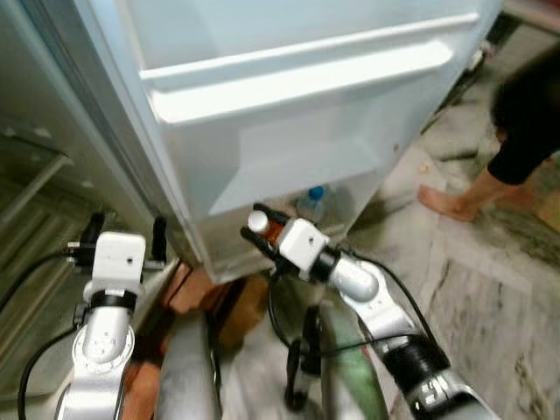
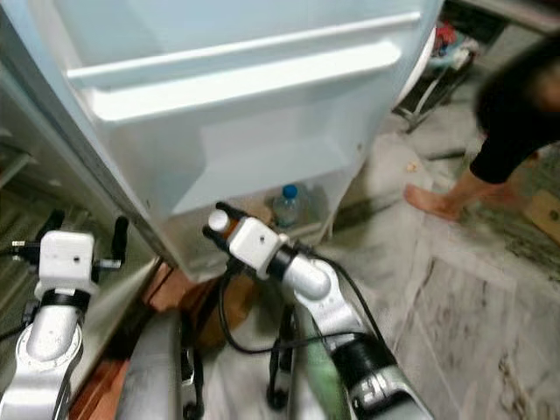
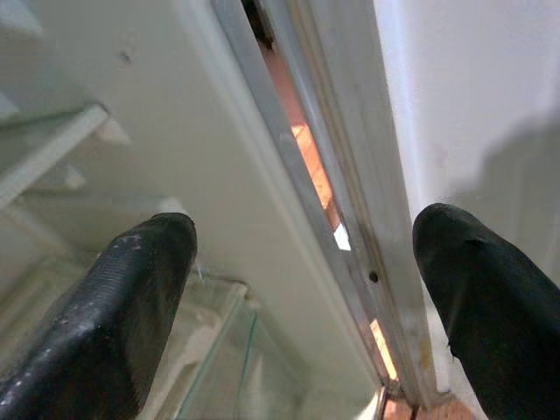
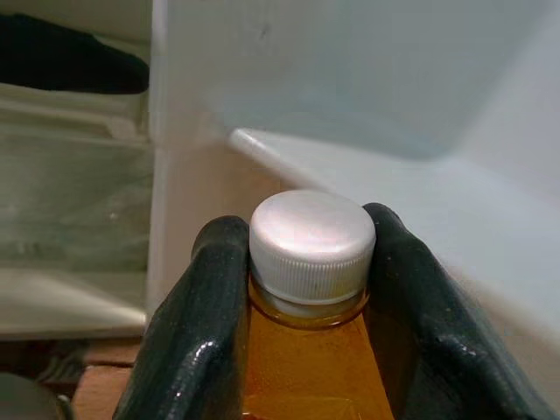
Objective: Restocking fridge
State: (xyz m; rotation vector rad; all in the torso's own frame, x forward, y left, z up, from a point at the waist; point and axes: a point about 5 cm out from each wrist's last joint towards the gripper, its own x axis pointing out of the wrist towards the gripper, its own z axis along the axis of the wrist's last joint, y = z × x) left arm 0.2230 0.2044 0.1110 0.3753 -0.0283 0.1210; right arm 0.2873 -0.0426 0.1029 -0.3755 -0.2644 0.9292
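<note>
My right gripper (image 1: 260, 229) is shut on an orange bottle (image 4: 306, 350) with a white cap (image 4: 311, 241), its fingers (image 4: 197, 332) clamping the neck. It holds the bottle at the front of the lowest shelf of the open fridge door (image 1: 297, 131). A clear bottle with a blue cap (image 1: 313, 201) stands in that door shelf, just behind. My left gripper (image 1: 122, 232) is open, held by the hinge edge of the door (image 3: 350, 219), with the fridge's glass shelves (image 3: 219, 350) beyond its fingers.
A person in black crouches at the right, a bare foot (image 1: 446, 201) on the marble floor (image 1: 490, 297). Red bricks (image 1: 197, 293) lie under the fridge. The fridge body with glass shelves (image 1: 35, 201) is at the left.
</note>
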